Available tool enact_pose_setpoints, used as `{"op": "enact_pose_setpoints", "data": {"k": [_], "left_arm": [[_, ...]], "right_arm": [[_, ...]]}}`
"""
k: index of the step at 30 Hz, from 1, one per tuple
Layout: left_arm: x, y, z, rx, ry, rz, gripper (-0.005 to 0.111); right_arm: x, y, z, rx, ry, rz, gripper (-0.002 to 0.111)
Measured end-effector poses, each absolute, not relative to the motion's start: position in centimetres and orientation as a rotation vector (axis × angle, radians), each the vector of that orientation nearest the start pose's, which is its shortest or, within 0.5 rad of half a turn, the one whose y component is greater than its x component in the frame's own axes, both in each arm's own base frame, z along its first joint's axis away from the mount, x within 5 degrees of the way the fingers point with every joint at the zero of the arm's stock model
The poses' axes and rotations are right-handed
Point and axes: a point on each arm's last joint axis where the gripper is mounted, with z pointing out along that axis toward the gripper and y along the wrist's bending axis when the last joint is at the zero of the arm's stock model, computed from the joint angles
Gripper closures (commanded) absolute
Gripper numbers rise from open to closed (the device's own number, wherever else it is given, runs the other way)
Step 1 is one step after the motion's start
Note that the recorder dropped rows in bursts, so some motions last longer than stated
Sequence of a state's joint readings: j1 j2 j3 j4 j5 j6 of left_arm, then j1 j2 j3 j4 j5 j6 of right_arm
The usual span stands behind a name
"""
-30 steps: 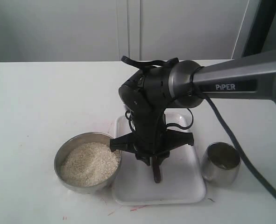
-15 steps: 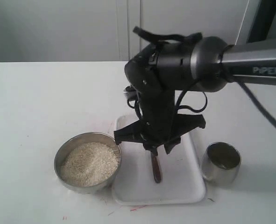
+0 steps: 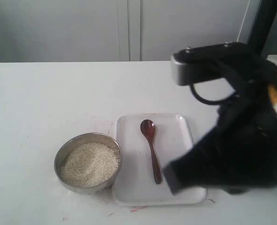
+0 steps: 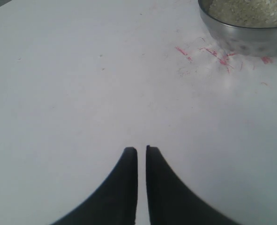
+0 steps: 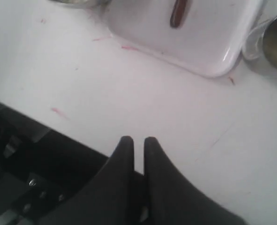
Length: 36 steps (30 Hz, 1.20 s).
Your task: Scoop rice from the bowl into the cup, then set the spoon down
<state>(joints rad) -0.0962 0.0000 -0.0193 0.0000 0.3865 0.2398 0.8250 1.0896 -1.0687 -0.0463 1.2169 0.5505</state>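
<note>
The dark wooden spoon (image 3: 151,150) lies flat on the white tray (image 3: 178,123), bowl end away from the table's front, with nothing touching it. Left of the tray stands the grey metal bowl (image 3: 62,154), holding rice (image 3: 89,164). My right arm (image 3: 236,154) is a blurred black mass at the front right and hides the cup in the exterior view. The right wrist view shows the shiny cup (image 5: 275,43) beside the tray's corner (image 5: 213,51). My right gripper (image 5: 138,139) is shut and empty over the table's front edge. My left gripper (image 4: 141,149) is slightly open, empty, over bare table near the bowl (image 4: 241,33).
Red scribble marks (image 4: 208,54) dot the table by the bowl. The table's front edge and dark frame below it (image 5: 30,159) appear in the right wrist view. A pale wall (image 3: 82,28) closes the back.
My right gripper has let go of the spoon, which now lies alone on the tray. The arm rose and swung to the front right, and its jaws closed.
</note>
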Motion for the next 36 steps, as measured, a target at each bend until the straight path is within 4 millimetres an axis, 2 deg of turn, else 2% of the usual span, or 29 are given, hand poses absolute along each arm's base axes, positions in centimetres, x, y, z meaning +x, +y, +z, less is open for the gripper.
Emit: {"op": "enact_pose_setpoints", "data": {"k": [3, 7, 12, 18, 28, 30, 36], "left_arm": [[5.2, -0.5, 18.5, 0.310, 1.826, 0.100, 0.092], [5.2, -0.5, 18.5, 0.310, 1.826, 0.100, 0.092], [5.2, -0.5, 18.5, 0.310, 1.826, 0.100, 0.092], [5.2, -0.5, 18.5, 0.309, 1.832, 0.101, 0.092], [5.2, -0.5, 18.5, 0.310, 1.829, 0.100, 0.092], [5.2, -0.5, 18.5, 0.310, 1.829, 0.100, 0.092], [5.2, -0.5, 18.5, 0.310, 1.829, 0.100, 0.092]], "right_arm": [[10.2, 11.9, 34.8, -0.396, 2.719, 0.429, 0.108], [7.3, 9.8, 33.7, -0.377, 2.722, 0.537, 0.108], [5.4, 8.1, 32.1, -0.358, 2.667, 0.663, 0.108], [5.5, 8.2, 31.3, -0.373, 2.567, 0.736, 0.108], [6.4, 9.2, 32.6, -0.431, 2.347, 0.840, 0.108], [6.8, 9.3, 33.0, -0.463, 2.261, 0.818, 0.108], [8.4, 9.9, 34.5, -0.627, 1.810, 0.696, 0.108]]}}
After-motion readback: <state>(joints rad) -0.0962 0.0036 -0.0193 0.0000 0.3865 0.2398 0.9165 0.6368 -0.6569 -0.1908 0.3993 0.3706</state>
